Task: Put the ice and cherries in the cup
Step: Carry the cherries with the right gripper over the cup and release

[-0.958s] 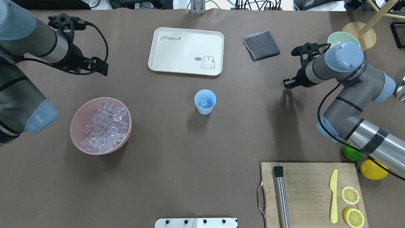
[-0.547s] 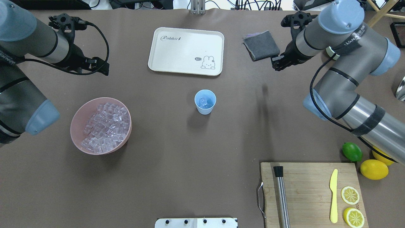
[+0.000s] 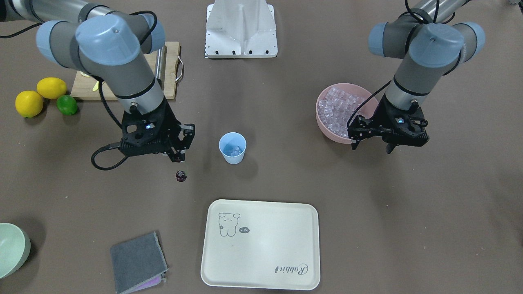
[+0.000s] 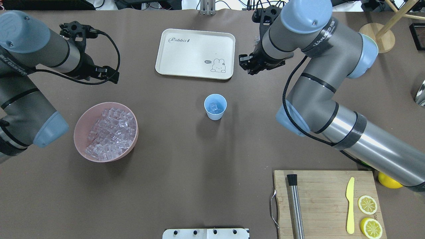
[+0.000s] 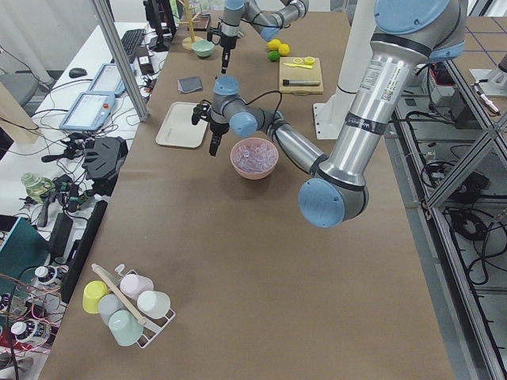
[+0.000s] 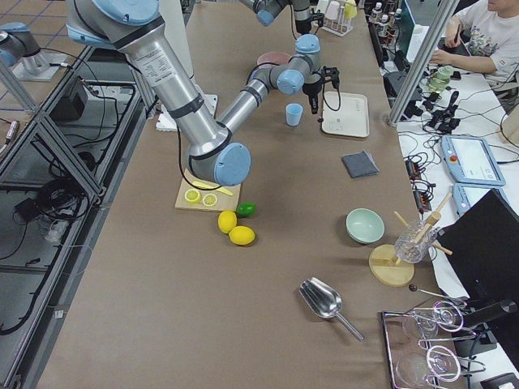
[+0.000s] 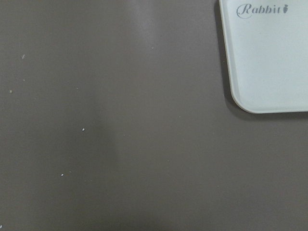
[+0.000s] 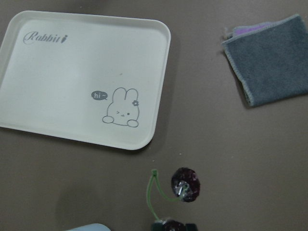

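I start at the robot's edge of the table (image 4: 186, 159), which is covered edge to edge in a brown sheet. On the right arm's side lies a wooden board (image 4: 325, 196) carrying a metal rod (image 4: 295, 209), a yellow knife (image 4: 350, 205) and two lemon halves (image 4: 367, 204). Just off the board are two whole lemons (image 3: 51, 87) and a lime (image 3: 66, 104).

Further in, on the left arm's side, a pink bowl (image 4: 77, 131) is heaped with ice (image 4: 111, 132). The cup (image 4: 215, 114) stands upright mid-table, well apart from the bowl, with a few pieces of ice in it.

The left gripper (image 3: 371, 148) hangs over bare sheet just beyond the pink bowl, its jaws spread and nothing between them.

The right gripper (image 3: 176, 158) is clamped on the cherries (image 8: 185, 184). One cherry is pinched at the fingertips and the other dangles on its green stem. They hang over bare sheet beside the cup, between it, the tray and the cloth, not over its mouth. The lower cherry hangs clear of the sheet.

Beyond the cup lies a cream tray (image 4: 186, 49) printed with a rabbit. A folded grey cloth (image 3: 138, 261) lies beside it, and a pale green bowl (image 3: 12, 249) sits further along.

At the right-hand end of the table are a metal scoop (image 6: 323, 301) and a wooden stand (image 6: 391, 265).

Past the far edge are benches with screens and cables, where a person (image 6: 486, 32) sits.
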